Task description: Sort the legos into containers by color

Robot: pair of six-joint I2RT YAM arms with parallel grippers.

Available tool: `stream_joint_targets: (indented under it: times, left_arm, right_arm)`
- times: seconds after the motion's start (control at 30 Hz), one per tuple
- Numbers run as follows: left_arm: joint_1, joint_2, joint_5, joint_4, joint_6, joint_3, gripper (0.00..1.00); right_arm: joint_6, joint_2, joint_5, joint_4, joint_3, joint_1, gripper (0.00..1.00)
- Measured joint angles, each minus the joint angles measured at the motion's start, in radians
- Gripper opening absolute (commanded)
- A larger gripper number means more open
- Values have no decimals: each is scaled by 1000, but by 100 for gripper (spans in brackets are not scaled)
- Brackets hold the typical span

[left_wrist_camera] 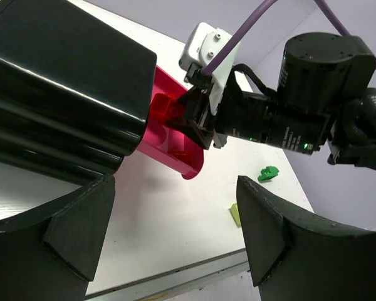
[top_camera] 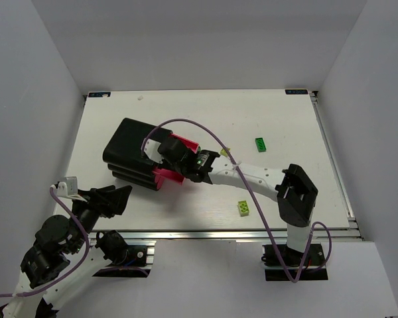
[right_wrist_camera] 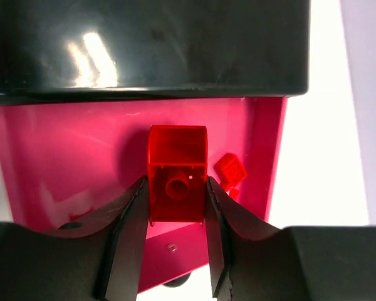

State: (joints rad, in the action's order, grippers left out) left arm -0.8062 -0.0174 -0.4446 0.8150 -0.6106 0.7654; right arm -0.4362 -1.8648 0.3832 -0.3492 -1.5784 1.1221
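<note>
Since each lego is a small, rigid, very light plastic brick with glossy walls, it will likely take a firm pinch without harm yet slip or twist out of a loose one. The best hold is judged to be square across two flat opposite sides, clear of the studs.

Nearest the bases, the left tool (left_wrist_camera: 175, 188) hangs well above the bench (top_camera: 186, 112) with its fingers spread wide, holding nothing and touching nothing. A little farther out lies a lime brick (top_camera: 243, 209), alone on the open surface.

Beyond it, the right tool (right_wrist_camera: 175, 210) is pressed in on a red brick (right_wrist_camera: 177, 182), one finger flat on each side wall, the hollow underside with its round tube facing the wrist camera. The brick hangs over the open magenta drawer (right_wrist_camera: 62, 163), and whether it touches the floor cannot be told. A second red brick (right_wrist_camera: 230, 168) already lies inside, just to the right.

The drawer juts from the black cabinet (top_camera: 129, 149). Farther right, a dark green brick (top_camera: 259, 144) waits, well apart from the cabinet.
</note>
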Motion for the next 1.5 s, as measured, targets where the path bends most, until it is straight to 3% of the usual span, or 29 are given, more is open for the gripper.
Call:
stream_joint_targets:
  times: [0.3,0.47,0.57,0.87,0.93,1.2,1.5]
  left_arm:
    - [0,0,0,0,0,0,88]
    - [0,0,0,0,0,0,89]
    - [0,0,0,0,0,0,88]
    - [0,0,-1,0,-1,0,89]
    - [0,0,-1,0,-1,0,89]
    - [0,8,-5,0,-7,0,89]
    - [0,8,-8,-1,-6,0,88]
  right_arm:
    - [-138,2,194,160,99,31,2]
    - [-166,2,221,185,103,46,38]
    - [-170,2,222,187,103,58,43]
    - [-153,6,213,149,95,81,52]
    - [-146,7,211,140,94,84,58]
    - [-113,13,179,91,85,85,58]
    - [-8,61,42,-47,-56,84,66]
